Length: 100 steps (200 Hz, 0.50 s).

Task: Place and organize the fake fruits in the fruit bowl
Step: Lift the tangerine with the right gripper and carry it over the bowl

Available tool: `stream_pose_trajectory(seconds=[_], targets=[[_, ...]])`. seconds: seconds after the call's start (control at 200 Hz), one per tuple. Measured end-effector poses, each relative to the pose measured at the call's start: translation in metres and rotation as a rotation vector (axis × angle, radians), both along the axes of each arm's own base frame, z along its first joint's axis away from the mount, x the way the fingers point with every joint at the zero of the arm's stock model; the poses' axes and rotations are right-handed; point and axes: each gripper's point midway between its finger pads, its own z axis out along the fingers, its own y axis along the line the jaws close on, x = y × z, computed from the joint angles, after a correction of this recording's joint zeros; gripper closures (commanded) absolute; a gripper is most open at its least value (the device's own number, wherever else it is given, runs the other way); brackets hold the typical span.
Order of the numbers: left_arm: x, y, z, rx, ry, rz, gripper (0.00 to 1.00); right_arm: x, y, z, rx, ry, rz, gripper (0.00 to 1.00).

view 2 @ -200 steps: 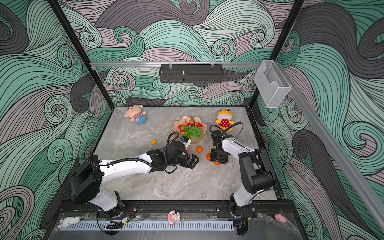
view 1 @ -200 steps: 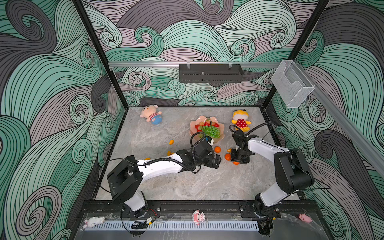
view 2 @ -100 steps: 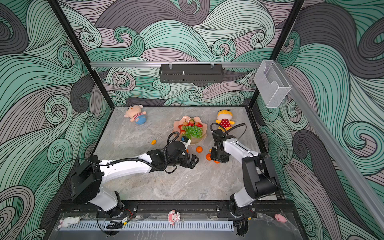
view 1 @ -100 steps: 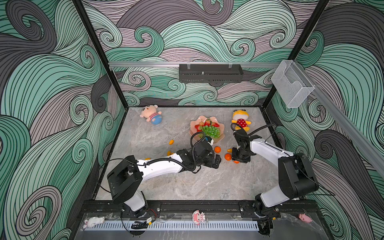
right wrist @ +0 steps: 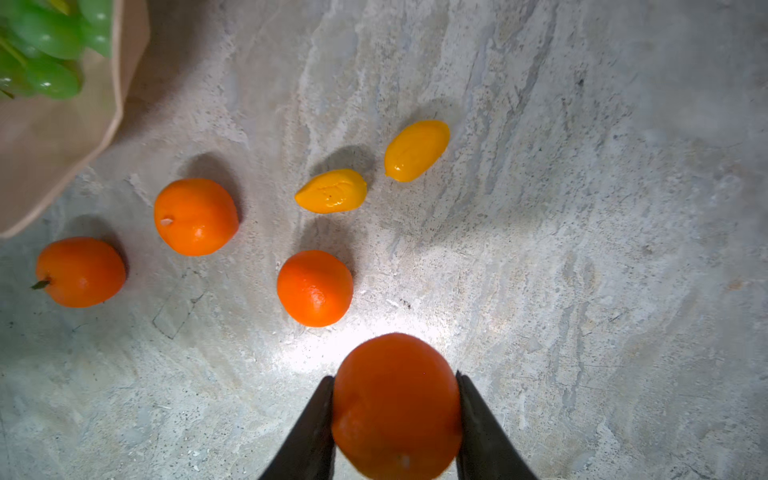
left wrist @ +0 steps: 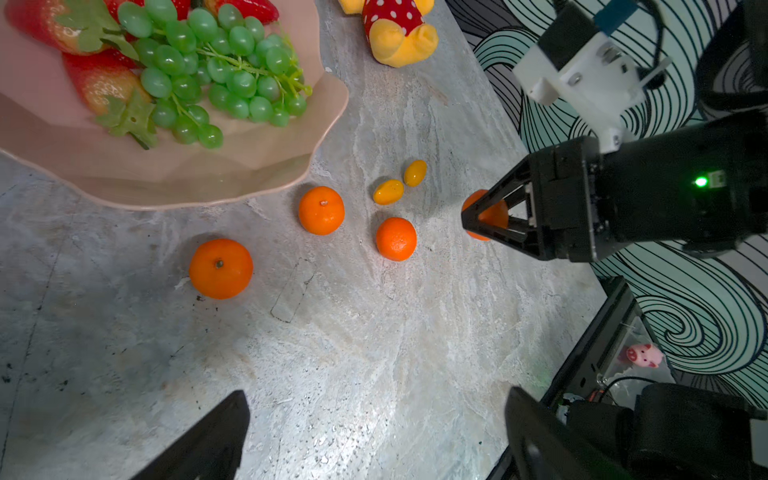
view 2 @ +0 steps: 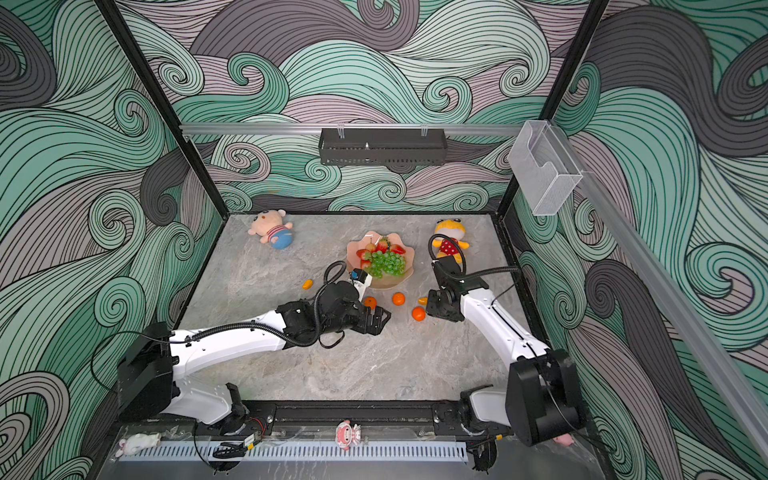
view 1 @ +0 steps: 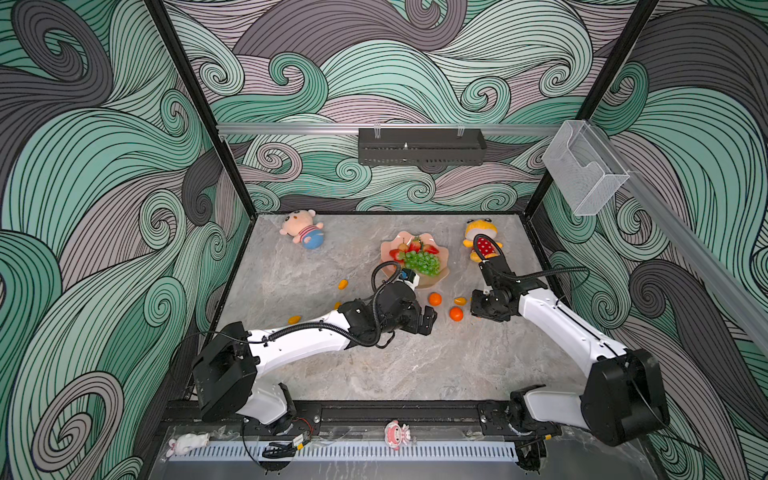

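Our right jaws just closed, tangerine (right wrist: pixel 397 409) now gripped between them; left jaws wide, empty; we can lift toward fruit bowl (left wrist: pixel 208 174)

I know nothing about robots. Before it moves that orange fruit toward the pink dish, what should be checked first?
1. Grip of the right hand on the round orange plastic tangerine: ok, fingers press both sides.
2. Tangerine lifted off the grey marbled tabletop: ok.
3. Room in the salmon-pink scalloped glossy bowl: ok, near side bare.
4. The left hand open, empty: ok.
5. Route to bowl clear: probably not ok; the left arm sits right before it.
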Motion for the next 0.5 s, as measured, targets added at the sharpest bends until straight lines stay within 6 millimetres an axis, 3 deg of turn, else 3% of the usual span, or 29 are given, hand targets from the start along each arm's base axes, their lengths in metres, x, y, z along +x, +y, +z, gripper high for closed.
stream_pose_trajectory(seconds=[0.295, 0.5], targets=[[0.0, 0.021, 0.01, -0.007, -0.019, 0.044, 0.01, -0.002, 0.003, 0.018, 0.002, -0.055, 0.02, 0.66], [0.016, 0.047, 0.006, -0.01, -0.014, 0.111, 0.02, 0.007, 0.022, 0.037, 0.006, -0.107, 0.085, 0.65]])
